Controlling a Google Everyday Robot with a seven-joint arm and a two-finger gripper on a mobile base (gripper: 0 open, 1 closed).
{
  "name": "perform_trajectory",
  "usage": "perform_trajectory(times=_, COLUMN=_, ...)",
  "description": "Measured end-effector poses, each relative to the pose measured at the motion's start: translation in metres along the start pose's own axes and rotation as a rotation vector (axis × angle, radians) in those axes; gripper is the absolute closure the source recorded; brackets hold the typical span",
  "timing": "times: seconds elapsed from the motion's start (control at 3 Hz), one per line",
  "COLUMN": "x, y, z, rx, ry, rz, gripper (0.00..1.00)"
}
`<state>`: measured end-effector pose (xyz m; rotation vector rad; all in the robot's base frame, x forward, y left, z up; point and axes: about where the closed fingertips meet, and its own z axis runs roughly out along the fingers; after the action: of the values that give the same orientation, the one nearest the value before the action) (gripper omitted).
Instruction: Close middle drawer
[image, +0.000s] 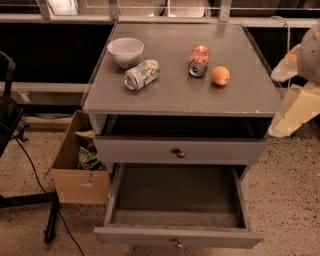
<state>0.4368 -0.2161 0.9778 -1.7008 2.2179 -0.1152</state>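
The robot's pale cream gripper (295, 107) hangs at the right edge of the camera view, higher than the tabletop of the grey wooden cabinet (200, 97) and just beside its right front corner. It touches nothing that shows, and it is well open, though whether its fingers are moving cannot be told. It is well apart from the middle drawer (177, 192), the wide shallow grey tray that stands pulled far out toward the camera. The tray is bare inside, with its flat front and small round knob (177, 243) at the bottom edge of the view. Above it, the taller-fronted upper drawer (150, 150) sits slightly out, with a dark gap under the tabletop. A white bowl (125, 51), a crushed silvery can (142, 74), a red can (199, 60) lying on its side and an orange (220, 75) rest on top. An open cardboard box (75, 167) stands on the floor to the left. As I judge it, the closing has not begun: reaching the front and pushing it home are both left to do.
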Motion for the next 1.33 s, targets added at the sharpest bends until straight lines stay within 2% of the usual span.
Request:
perform_trajectory(times=0.33, x=0.001, y=0.029, z=0.03, rx=0.011, ry=-0.072, rz=0.021, gripper=0.56)
perform_trajectory(times=0.67, x=0.002, y=0.049, z=0.081, rx=0.011, ry=-0.129, rz=0.053, gripper=0.79)
perform_trajectory(times=1.0, x=-0.002, y=0.069, z=0.148, rx=0.005, ry=-0.196, rz=0.093, gripper=1.0)
perform_trajectory(times=1.33, x=-0.002, y=0.069, z=0.148, rx=0.005, ry=-0.196, rz=0.094, gripper=1.0)
